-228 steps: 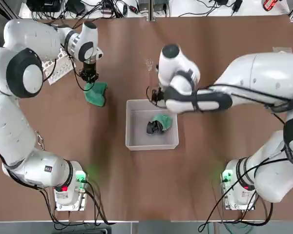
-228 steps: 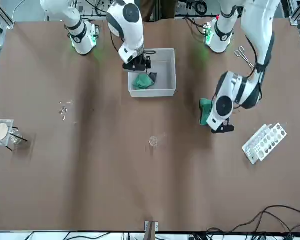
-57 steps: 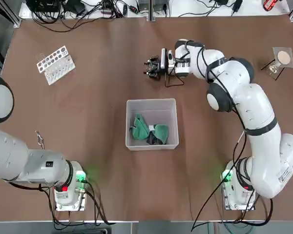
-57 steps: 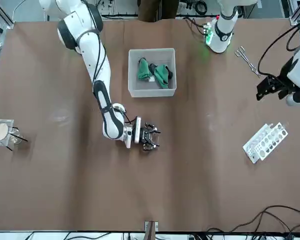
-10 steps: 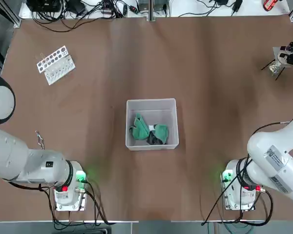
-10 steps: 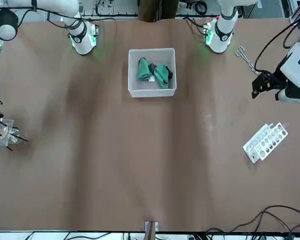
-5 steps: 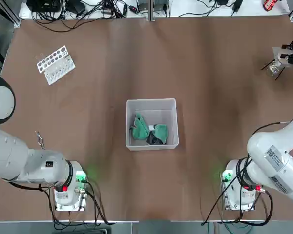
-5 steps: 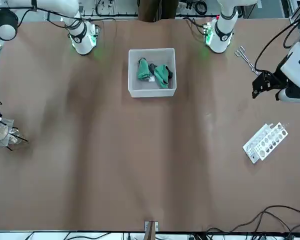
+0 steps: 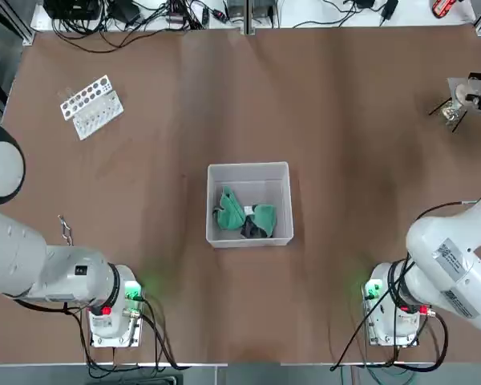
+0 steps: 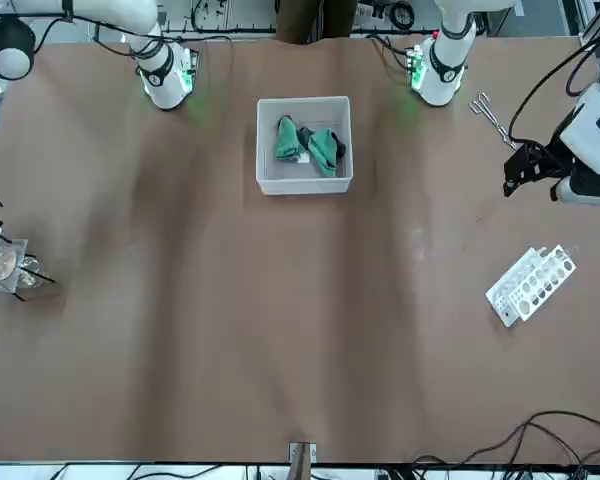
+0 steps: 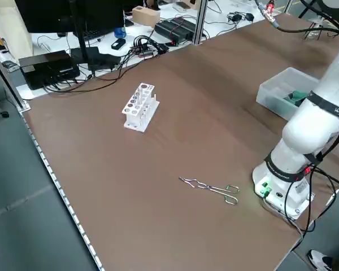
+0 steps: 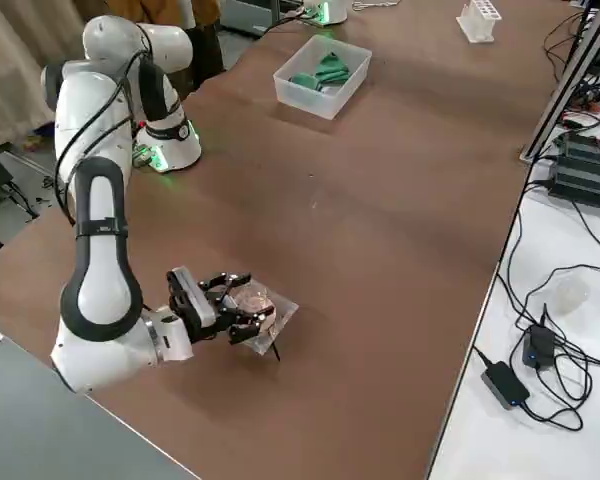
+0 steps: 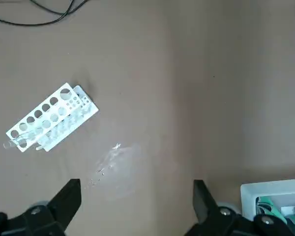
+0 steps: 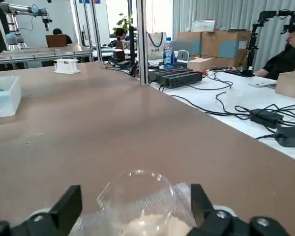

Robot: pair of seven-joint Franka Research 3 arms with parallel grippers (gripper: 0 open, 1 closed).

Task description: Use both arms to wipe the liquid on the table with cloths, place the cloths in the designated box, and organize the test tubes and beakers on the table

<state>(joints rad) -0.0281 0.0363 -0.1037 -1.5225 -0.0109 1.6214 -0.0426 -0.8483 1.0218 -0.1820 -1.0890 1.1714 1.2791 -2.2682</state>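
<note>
My right gripper (image 12: 242,308) reaches low over the table's far right edge, its fingers open on either side of a clear glass beaker (image 14: 137,189). The beaker (image 12: 250,298) rests on a small stand, and neither fingertip (image 14: 73,194) touches it. The white box (image 9: 249,168) stands mid-table and holds the green cloth (image 9: 228,210) and the dark cloth (image 9: 252,229). My left gripper (image 13: 136,186) hangs open and empty, high above the table on the left side (image 10: 525,172). The white test tube rack (image 9: 90,106) stands at the far left.
Metal tongs (image 11: 210,188) lie near the left arm's base (image 9: 112,309). A faint glistening patch (image 13: 113,160) marks the table beside the rack (image 13: 49,118). Cables and electronics (image 12: 580,170) line the desk beyond the far edge.
My right gripper has moved a long way across to the beaker at the table's right edge. The left gripper has risen and opened.
</note>
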